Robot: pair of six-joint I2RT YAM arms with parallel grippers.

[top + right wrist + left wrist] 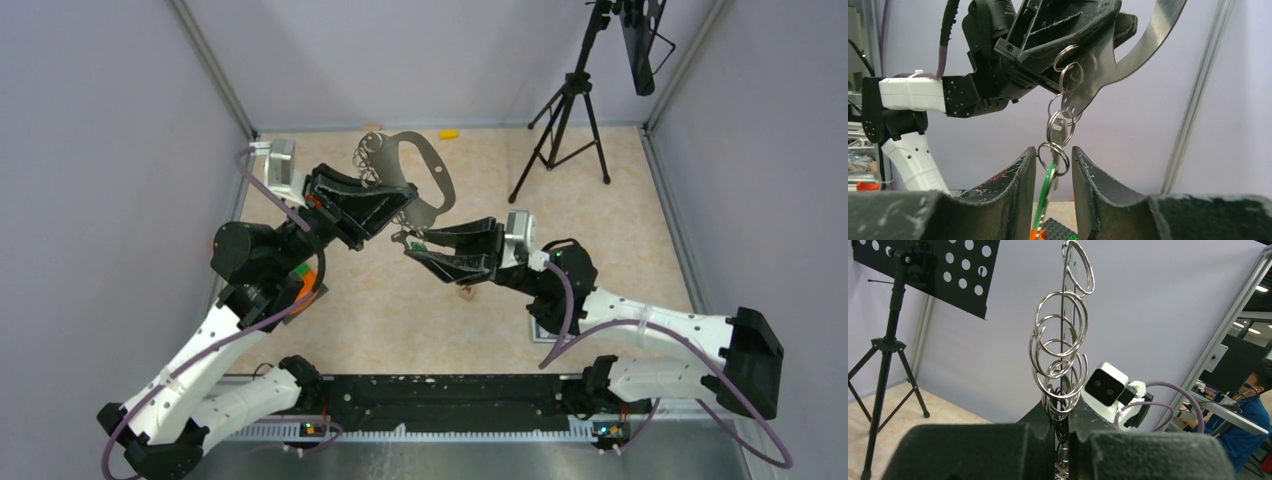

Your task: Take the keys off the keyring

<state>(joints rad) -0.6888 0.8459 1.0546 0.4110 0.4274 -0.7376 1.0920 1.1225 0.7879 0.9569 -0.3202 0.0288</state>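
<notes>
A black tripod (572,88) stands at the far right of the beige marbled tabletop (400,330), a black perforated panel (948,270) mounted at its top. A small yellow object (449,134) lies by the far wall, and a small brown cube (465,291) sits near the centre. Outside the enclosure's aluminium frame (1233,325), a person in a blue shirt (1250,412) is partly in view.

Beige table (400,320), tripod (572,92), yellow bit (449,134)
</notes>
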